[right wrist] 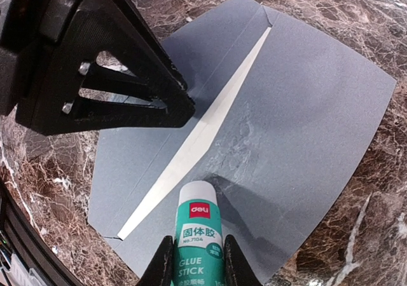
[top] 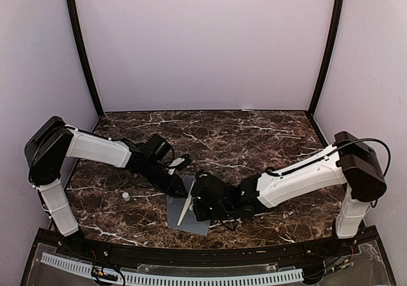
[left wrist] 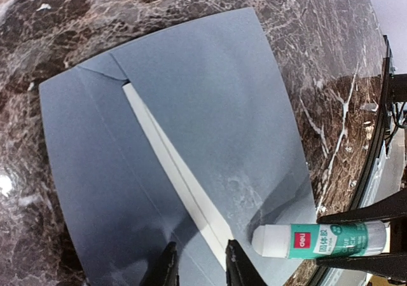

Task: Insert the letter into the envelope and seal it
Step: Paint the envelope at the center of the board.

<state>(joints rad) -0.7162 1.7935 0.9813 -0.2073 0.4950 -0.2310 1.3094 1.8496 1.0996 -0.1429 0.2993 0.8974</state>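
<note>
Holding glue stick (right wrist: 198,225) clamped in right gripper (right wrist: 197,253) at envelope (right wrist: 305,108), pinned under narrowly parted, empty left gripper (left wrist: 200,255). Could smear exposed letter (left wrist: 173,165) edge, or drag envelope through weak pinning.

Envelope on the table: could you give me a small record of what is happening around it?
envelope: grey-blue, flat on the marble table
letter: inside, only a thin cream strip shows
glue stick: clamped in the right gripper, tip down at the envelope beside the strip
left gripper: low over the envelope beside the strip's middle; whether it grips anything is unclear
envelope surface: smeared patch next to the strip
</note>
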